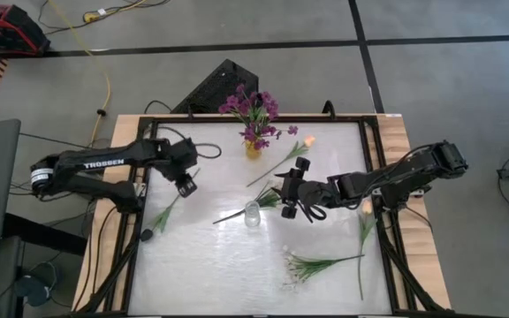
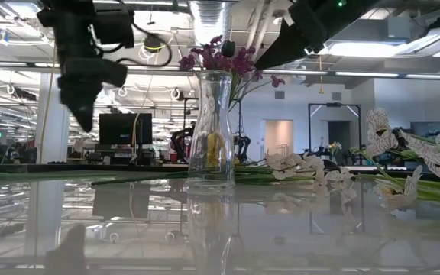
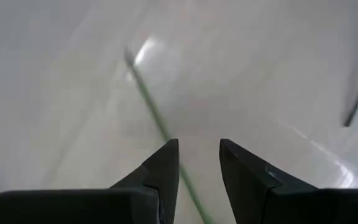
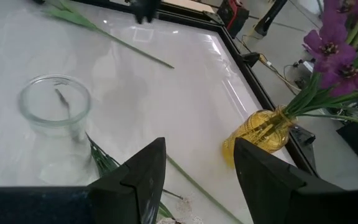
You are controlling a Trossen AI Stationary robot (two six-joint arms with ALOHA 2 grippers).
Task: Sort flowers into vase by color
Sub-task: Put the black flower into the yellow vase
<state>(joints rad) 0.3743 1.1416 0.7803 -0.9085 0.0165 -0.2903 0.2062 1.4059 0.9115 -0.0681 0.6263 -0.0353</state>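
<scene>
Still unsorted. Left gripper [image 1: 185,184] released, above a stem [image 1: 168,212] at worktop [image 1: 201,265] left, stem running diagonal, head toward the near-left edge. Right gripper [image 1: 292,196] released, empty, beside clear vase [image 1: 252,214]. Risk: thin stem slipping between fingers; right arm nudging vase over. Purple flowers [image 1: 253,109] already in yellow vase [image 1: 253,148].

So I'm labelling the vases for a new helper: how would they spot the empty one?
On the white table, look near the middle, just ahead of the right gripper. The clear glass vase stands there with nothing in it, while the yellow vase at the far edge already holds purple flowers.
</scene>
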